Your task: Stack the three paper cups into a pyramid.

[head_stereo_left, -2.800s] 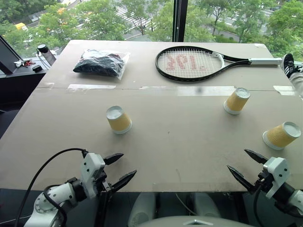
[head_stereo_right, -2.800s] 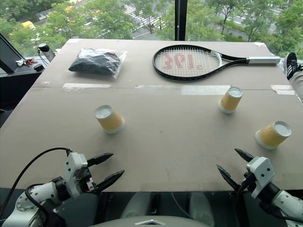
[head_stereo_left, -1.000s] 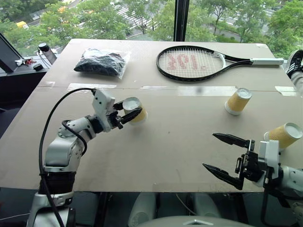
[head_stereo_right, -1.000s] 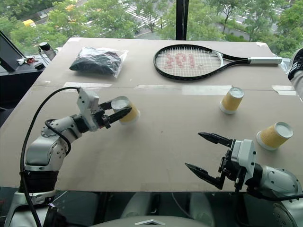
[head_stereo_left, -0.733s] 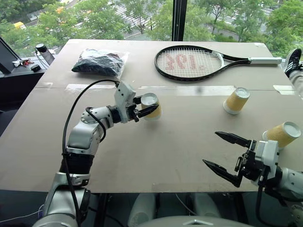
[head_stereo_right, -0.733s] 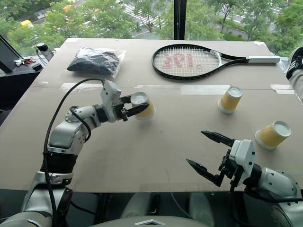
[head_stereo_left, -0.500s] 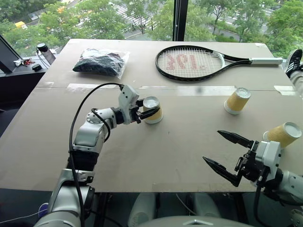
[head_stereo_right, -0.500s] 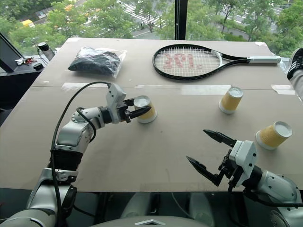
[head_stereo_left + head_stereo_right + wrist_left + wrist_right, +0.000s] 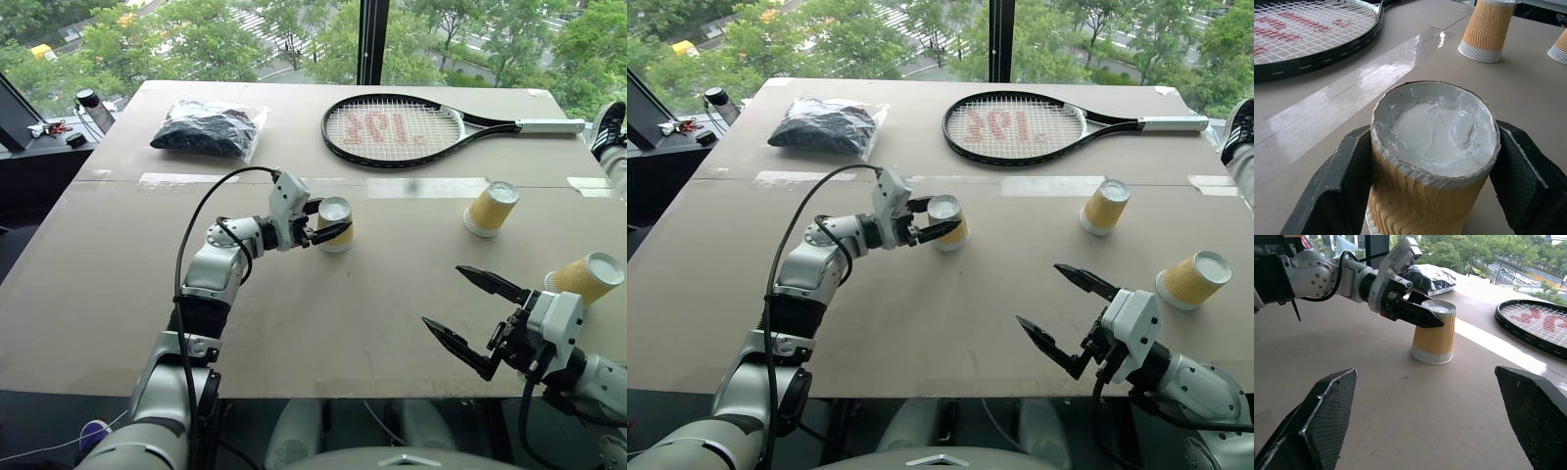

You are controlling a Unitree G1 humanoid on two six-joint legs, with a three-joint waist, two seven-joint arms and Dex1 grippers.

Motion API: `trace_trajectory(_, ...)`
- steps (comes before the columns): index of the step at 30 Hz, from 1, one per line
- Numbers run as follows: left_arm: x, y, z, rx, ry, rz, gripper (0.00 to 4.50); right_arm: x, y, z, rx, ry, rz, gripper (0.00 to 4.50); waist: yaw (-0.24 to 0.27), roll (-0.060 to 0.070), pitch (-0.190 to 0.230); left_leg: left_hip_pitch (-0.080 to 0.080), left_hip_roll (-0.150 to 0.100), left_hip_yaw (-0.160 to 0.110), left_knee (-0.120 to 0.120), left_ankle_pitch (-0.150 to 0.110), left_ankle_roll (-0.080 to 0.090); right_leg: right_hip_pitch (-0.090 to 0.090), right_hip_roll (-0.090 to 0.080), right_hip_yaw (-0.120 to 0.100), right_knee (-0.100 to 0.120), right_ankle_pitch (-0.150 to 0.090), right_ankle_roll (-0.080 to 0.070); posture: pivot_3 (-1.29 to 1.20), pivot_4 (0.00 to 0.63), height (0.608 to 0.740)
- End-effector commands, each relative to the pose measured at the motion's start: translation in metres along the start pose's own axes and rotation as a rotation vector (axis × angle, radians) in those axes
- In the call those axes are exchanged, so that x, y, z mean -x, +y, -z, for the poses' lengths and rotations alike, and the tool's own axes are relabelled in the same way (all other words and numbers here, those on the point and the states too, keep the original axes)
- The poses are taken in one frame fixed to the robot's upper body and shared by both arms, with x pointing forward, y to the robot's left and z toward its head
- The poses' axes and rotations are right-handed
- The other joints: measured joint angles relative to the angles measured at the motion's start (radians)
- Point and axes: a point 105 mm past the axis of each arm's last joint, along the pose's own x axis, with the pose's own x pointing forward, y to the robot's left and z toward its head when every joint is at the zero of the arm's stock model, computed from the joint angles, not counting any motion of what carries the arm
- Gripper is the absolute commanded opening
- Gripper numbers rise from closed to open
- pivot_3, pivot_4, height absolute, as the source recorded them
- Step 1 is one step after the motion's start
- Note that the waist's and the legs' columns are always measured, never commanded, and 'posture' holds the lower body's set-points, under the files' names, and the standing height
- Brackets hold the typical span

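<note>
One paper cup [image 9: 337, 210], mustard-yellow with a white base, stands upside down on the table near the centre. My left gripper [image 9: 335, 217] reaches in from the left and is shut on it, one black finger on each side of the cup [image 9: 1435, 147]. A second paper cup [image 9: 490, 209] stands upside down further right. The third paper cup [image 9: 585, 278] sits near the table's right edge. My right gripper [image 9: 443, 296] hovers open over the front edge, right of centre, with nothing between its fingers. From its wrist view the held cup [image 9: 1434, 335] rests on the table.
A tennis racket [image 9: 392, 130] lies at the back of the table [image 9: 294, 323], and a bagged black bundle [image 9: 206, 130] at the back left. A strip of clear tape [image 9: 421, 188] crosses the table behind the cups. A person's shoe [image 9: 612, 122] shows at the right edge.
My left arm has carried its cup to the right and a little further out across the table, where it now stands. The right gripper stayed open but rose and moved in toward the centre.
</note>
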Motion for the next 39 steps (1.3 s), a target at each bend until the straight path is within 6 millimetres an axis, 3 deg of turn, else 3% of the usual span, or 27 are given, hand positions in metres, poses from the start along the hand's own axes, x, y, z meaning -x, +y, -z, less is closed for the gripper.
trace_trajectory(1,0.011,0.007,-0.017,-0.018,-0.073,-0.036,4.47,-0.001,-0.001,-0.007,0.025,-0.027,0.012,4.50,0.000,0.000,0.000,0.000,0.000,0.000,0.000,0.000,0.000,0.000,0.000,0.000,0.000,0.000,0.000,0.00,0.150,0.740)
trace_trajectory(7,0.058,-0.002,-0.036,0.038,-0.186,-0.025,4.47,0.001,-0.015,-0.009,0.010,-0.063,0.140,4.50,-0.009,0.000,0.000,0.000,0.001,0.000,0.000,0.000,0.000,-0.001,-0.001,0.000,0.000,0.000,0.000,0.00,0.150,0.740)
trace_trajectory(12,0.090,-0.030,-0.046,0.026,-0.214,0.042,4.47,0.016,-0.051,-0.007,0.015,-0.065,0.421,4.50,-0.008,0.001,0.000,0.000,0.001,0.000,0.000,0.000,-0.001,0.000,-0.007,0.003,0.000,0.000,0.000,0.00,0.150,0.740)
trace_trajectory(16,0.091,-0.079,-0.055,0.079,-0.202,0.276,4.47,0.045,-0.098,0.004,0.144,0.070,0.761,4.50,0.004,0.001,0.000,0.000,0.001,0.000,0.000,0.001,-0.001,0.000,-0.007,0.003,0.000,0.000,0.000,0.00,0.150,0.740)
trace_trajectory(19,0.089,-0.105,-0.060,0.092,-0.180,0.437,4.47,0.065,-0.118,0.011,0.225,0.167,0.903,4.50,0.007,0.001,0.000,0.000,0.000,0.000,0.000,0.003,-0.005,0.000,-0.007,0.003,0.000,0.000,-0.001,0.00,0.150,0.740)
trace_trajectory(22,0.090,-0.119,-0.063,0.090,-0.170,0.531,4.47,0.079,-0.128,0.009,0.246,0.185,1.007,4.50,0.001,0.003,0.000,0.000,0.000,0.000,-0.001,0.003,-0.005,0.000,-0.005,0.003,0.000,0.000,-0.001,0.00,0.150,0.740)
trace_trajectory(27,0.090,-0.123,-0.068,0.082,-0.167,0.580,4.47,0.101,-0.134,0.013,0.218,0.243,1.158,4.50,-0.006,0.004,0.000,0.001,0.000,0.002,-0.002,0.000,-0.001,-0.001,0.000,0.006,0.001,0.000,-0.001,0.00,0.150,0.740)
trace_trajectory(39,0.088,-0.125,-0.070,0.055,-0.186,0.579,4.47,0.102,-0.140,0.033,-0.083,0.218,1.319,4.50,-0.015,0.005,0.000,0.001,0.001,0.002,-0.002,0.000,0.000,-0.001,0.000,0.006,0.000,0.000,-0.001,0.00,0.150,0.740)
